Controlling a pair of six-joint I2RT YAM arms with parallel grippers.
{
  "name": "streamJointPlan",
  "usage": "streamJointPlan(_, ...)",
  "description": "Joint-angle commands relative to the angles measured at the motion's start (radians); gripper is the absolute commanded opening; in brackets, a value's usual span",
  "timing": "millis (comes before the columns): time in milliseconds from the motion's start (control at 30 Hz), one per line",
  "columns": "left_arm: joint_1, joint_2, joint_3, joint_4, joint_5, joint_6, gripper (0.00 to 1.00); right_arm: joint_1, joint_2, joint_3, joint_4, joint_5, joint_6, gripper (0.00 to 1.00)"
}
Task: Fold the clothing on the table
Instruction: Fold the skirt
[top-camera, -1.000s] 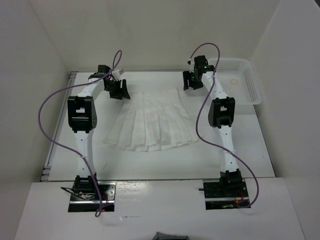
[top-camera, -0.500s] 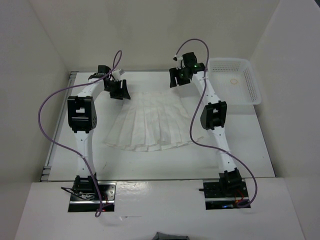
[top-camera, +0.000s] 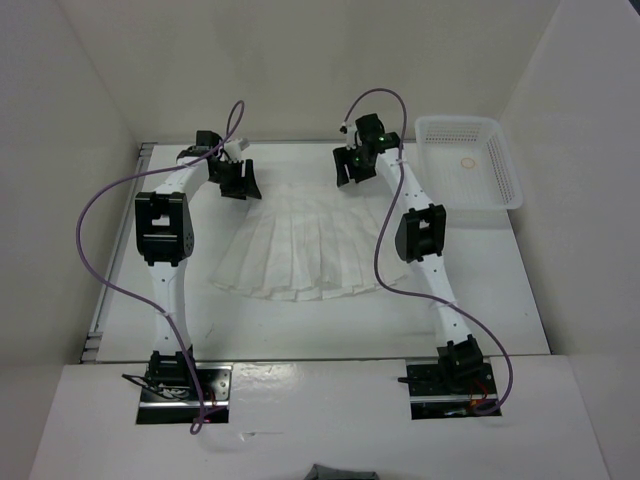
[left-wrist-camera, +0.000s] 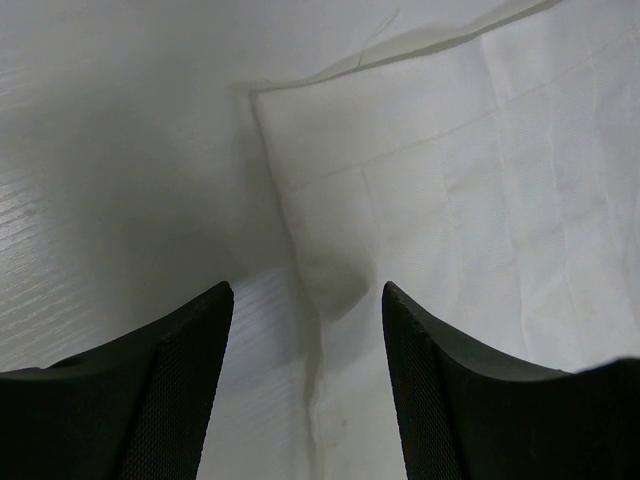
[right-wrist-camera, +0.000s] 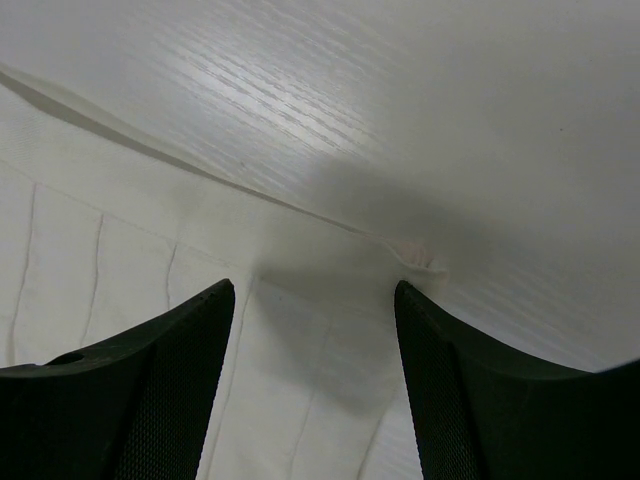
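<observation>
Overhead, we see the clothing (top-camera: 300, 245) lying flat and fan-shaped on the table (top-camera: 500, 290), narrow waist toward the far edge, a basket (top-camera: 508, 175) at far right. The left gripper (top-camera: 240, 186) hangs over the waist's left corner, the right gripper (top-camera: 348, 176) over its right corner. In the left wrist view our fingers (left-wrist-camera: 180, 400) stand apart, released, straddling the cloth's side edge below that corner. In the right wrist view the fingers (right-wrist-camera: 170, 400) gape, holding nothing, the corner just ahead.
</observation>
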Motion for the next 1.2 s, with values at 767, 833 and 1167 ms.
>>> streamJointPlan(767,-0.011,-0.035,-0.005,-0.047,0.029,0.039,0.69,-0.008,-0.147,-0.005,-0.035,0.012,0.017,0.71)
streamJointPlan(833,-0.011,-0.044,-0.005,-0.047,0.039,0.039,0.69,-0.008,-0.168,-0.017,-0.035,0.012,0.017,0.71)
streamJointPlan(1167,-0.03,-0.021,0.038,-0.047,0.019,0.03,0.69,-0.008,-0.159,-0.062,-0.017,0.099,0.017,0.71)
